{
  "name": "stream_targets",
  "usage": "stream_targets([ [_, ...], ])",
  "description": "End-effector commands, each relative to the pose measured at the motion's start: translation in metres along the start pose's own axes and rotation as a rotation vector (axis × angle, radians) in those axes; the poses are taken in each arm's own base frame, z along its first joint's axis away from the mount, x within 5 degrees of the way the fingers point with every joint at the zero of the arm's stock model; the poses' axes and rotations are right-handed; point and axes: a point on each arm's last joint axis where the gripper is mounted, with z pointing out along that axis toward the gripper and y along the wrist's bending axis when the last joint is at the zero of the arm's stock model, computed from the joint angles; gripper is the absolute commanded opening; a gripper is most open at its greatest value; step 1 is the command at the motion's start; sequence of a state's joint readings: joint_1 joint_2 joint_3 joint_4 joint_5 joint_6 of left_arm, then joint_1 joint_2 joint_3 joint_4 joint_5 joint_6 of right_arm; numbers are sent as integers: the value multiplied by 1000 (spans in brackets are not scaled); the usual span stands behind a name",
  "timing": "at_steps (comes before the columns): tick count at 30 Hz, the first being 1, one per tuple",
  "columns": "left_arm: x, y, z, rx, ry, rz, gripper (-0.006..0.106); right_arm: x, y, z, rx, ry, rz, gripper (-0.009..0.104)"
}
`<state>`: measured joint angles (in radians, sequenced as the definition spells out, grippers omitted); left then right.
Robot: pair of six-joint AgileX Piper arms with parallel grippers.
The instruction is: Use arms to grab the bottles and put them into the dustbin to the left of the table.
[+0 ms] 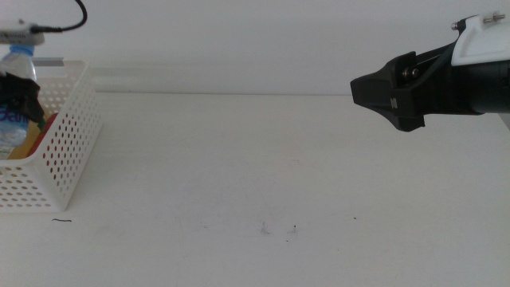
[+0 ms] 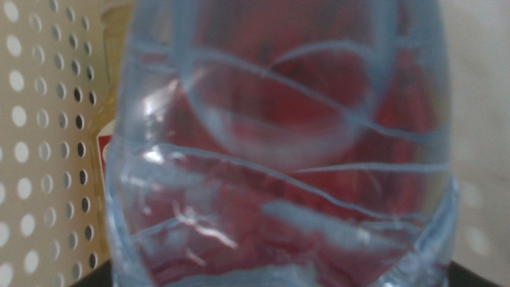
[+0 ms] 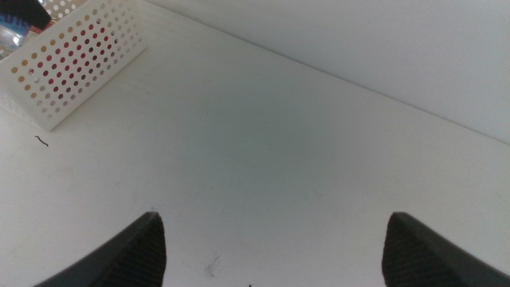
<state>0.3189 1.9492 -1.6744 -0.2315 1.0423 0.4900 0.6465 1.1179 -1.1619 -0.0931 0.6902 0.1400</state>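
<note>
Left fingers (image 1: 20, 100) grip the water bottle (image 1: 14, 96) inside the dustbin (image 1: 68, 151); right fingers (image 3: 271, 247) spread open.

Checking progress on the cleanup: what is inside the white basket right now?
Inside the dustbin, the left gripper holds the water bottle upright. Red and yellow show below it and through the holes; those items' shapes are hidden. The right gripper hovers open over the table.

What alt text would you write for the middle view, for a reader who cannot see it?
A white perforated plastic basket stands at the left edge of a wide white table, and the left gripper holds a clear blue-capped water bottle over it. The right gripper, black and wedge-shaped, hovers above the table's right side.
</note>
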Motion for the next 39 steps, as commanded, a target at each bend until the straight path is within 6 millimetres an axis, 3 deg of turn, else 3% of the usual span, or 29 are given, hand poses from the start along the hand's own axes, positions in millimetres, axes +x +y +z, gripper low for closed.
stream_targets([
  [1, -5, 4, 4, -17, -32, -18, 6, -2, 0, -3, 1, -15, -6, 90],
  [5, -3, 7, 14, -26, -3, -2, 29, -2, 0, -3, 1, -15, -6, 90],
  [8, -5, 8, 13, -42, -21, 19, 58, -2, 0, -3, 1, -15, -6, 90],
  [11, -7, 8, 11, -45, -29, 18, 93, -2, 0, -3, 1, -15, -6, 90],
  [15, -9, 1, -3, 3, -57, -18, 94, -2, 0, -3, 1, -15, -6, 90],
  [21, -7, -13, -59, -15, -116, -114, 94, -2, 0, -3, 1, -15, -6, 90],
  [25, -6, -45, -104, 16, -241, -98, 94, -2, 0, -3, 1, -15, -6, 90],
  [28, 5, -82, -134, 41, -395, -25, 94, -2, 0, -3, 1, -15, -6, 90],
  [31, 28, -126, -163, 63, -609, 41, 94, -2, 0, -3, 1, -15, -6, 90],
  [34, 64, -165, -172, 99, -803, 82, 94, -2, 0, -3, 1, -15, -6, 90],
  [36, 91, -183, -176, 124, -918, 107, 94, -2, 0, -3, 1, -15, -6, 90],
  [39, 124, -193, -184, 170, -1043, 91, 94, -3, 0, -3, 0, -16, -6, 90],
])
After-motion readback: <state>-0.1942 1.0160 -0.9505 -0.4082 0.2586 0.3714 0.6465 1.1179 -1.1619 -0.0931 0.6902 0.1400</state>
